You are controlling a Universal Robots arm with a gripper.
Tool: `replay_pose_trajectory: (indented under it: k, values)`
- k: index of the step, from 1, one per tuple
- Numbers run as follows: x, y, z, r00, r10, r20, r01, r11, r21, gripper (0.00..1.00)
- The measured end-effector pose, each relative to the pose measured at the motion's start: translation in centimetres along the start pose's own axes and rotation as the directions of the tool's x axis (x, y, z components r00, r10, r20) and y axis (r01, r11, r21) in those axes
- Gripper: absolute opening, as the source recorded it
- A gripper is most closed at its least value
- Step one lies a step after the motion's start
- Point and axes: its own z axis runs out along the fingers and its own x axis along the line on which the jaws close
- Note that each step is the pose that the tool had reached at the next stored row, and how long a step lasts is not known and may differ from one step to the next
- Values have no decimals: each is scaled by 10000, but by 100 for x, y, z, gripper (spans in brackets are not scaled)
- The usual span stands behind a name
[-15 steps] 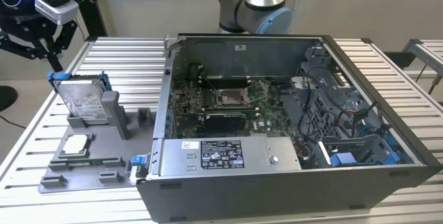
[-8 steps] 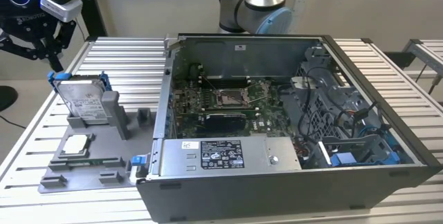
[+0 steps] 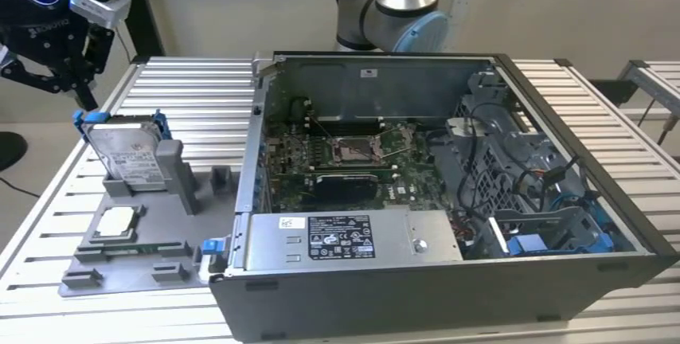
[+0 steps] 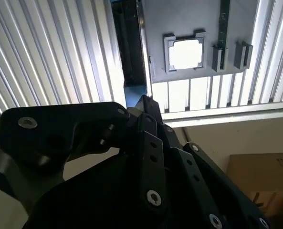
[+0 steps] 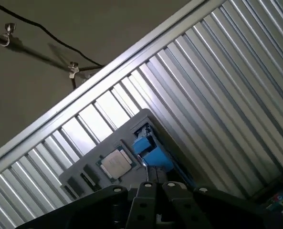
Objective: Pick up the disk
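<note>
The disk (image 3: 130, 155) stands upright on its edge in a slot of the grey fixture (image 3: 159, 242), at the exterior view's left. It is silver-grey with a white label, and a blue bracket (image 3: 159, 125) runs along its sides. My gripper (image 3: 62, 93) hangs above the disk and a little to its left, clear of it, with its black fingers closed and nothing between them. In the first wrist view the disk's blue bracket (image 5: 150, 151) lies just beyond the gripper's linkages. In the second wrist view the disk (image 4: 131, 57) appears edge-on.
A small square CPU chip (image 3: 115, 221) lies in the fixture in front of the disk. An open computer case (image 3: 447, 201) with a grey power-supply box (image 3: 340, 236) stands to the exterior view's right of the fixture. The arm's base (image 3: 388, 9) rises behind the case. Everything rests on a ribbed metal table (image 3: 191, 81).
</note>
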Motion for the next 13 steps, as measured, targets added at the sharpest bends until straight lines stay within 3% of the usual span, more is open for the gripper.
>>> replay_pose_trajectory:
  k: [3,7,10,13]
  values:
    - [0,0,1,9985,-545,-2,545,9985,13,0]
    - [-1,0,3,9919,-1272,-8,1272,9919,24,0]
    - [0,0,5,9835,-1811,-15,1811,9835,25,0]
    - [0,0,7,9719,-2354,-25,2355,9719,23,0]
